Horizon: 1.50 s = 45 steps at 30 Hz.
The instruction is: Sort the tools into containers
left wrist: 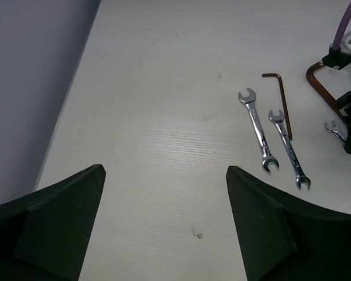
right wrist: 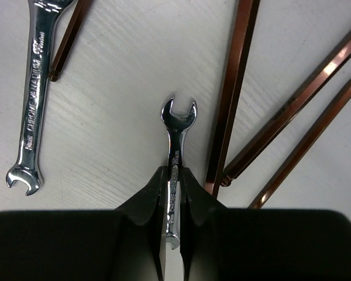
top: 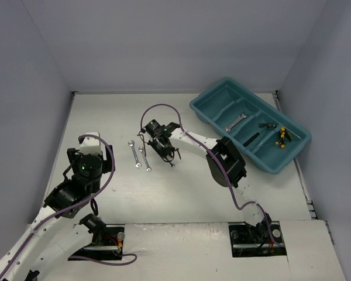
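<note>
Right claw [right wrist: 174, 175] shut tight on small silver wrench [right wrist: 176, 126], pinching its thin flat middle; forked end sticks out front. I cannot tell if wrench touches white table [right wrist: 123, 76]. It sits mid-table, well apart from blue tray [top: 206, 116] at far right. Wrench is shiny smooth metal with tiny letters. Beside it I see long brown hex keys [right wrist: 231, 99]: glossy bars with flat sides. Another shiny wrench [right wrist: 34, 99] lies flat nearby. Table has fine lines like wood grain. My left claw [left wrist: 165, 175] is wide open, holding nothing.
</note>
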Motion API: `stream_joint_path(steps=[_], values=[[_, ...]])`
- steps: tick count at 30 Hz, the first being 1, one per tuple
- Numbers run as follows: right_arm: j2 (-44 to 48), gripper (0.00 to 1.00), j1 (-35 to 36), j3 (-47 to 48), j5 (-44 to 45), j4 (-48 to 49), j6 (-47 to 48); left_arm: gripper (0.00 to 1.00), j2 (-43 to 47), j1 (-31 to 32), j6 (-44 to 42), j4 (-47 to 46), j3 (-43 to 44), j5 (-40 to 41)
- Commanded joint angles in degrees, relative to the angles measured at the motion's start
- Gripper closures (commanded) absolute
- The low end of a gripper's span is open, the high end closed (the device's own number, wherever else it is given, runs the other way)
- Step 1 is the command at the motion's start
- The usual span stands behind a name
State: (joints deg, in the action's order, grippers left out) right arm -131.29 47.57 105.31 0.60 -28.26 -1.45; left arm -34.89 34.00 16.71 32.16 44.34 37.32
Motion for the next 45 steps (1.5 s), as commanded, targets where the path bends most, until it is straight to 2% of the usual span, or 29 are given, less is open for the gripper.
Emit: stream_joint_path(steps=[1,9,14,22,28,30,32,34,39,45], values=[[3.9,0.99,-0.5,-5.3,0.5,-3.2,-0.6,0.19,-0.9,-0.4,0.0,-1.7,1.6,1.1],[10.3,0.99,0.2,-16.0,2.5,-8.4,-4.5,0.19,-1.1,-0.4,-0.1,-1.8,1.7,1.0],[11.8,0.91,0.9,-20.1,1.9,-10.3,-5.5,0.19,-1.2,-0.4,-0.4,-1.8,1.8,0.8],[10.4,0.80,0.8,-20.6,-1.8,-10.5,-4.7,0.19,-1.8,-0.4,-0.8,-1.9,1.8,0.8],[8.9,0.75,0.8,-20.7,-3.5,-10.7,-4.6,0.19,-1.7,-0.4,-0.8,-1.9,1.9,1.0],[8.5,0.81,0.7,-21.1,-4.0,-10.7,-4.3,0.19,-1.6,-0.4,-0.9,-1.8,1.8,1.1],[7.9,0.93,0.5,-21.4,-5.1,-10.7,-3.7,0.19,-1.5,-0.4,-0.9,-1.8,1.8,1.1],[7.6,1.00,0.1,-21.1,-5.2,-10.7,-3.5,0.19,-1.4,-0.4,-1.0,-1.8,1.8,1.1],[9.5,1.00,-0.9,-17.5,-4.6,-10.7,-4.2,0.19,-1.1,-0.4,-1.0,-1.8,1.8,1.2],[18.2,1.00,-6.3,-10.1,-3.4,-10.6,-7.4,0.19,-1.0,-0.4,-1.0,-1.8,1.8,1.4]])
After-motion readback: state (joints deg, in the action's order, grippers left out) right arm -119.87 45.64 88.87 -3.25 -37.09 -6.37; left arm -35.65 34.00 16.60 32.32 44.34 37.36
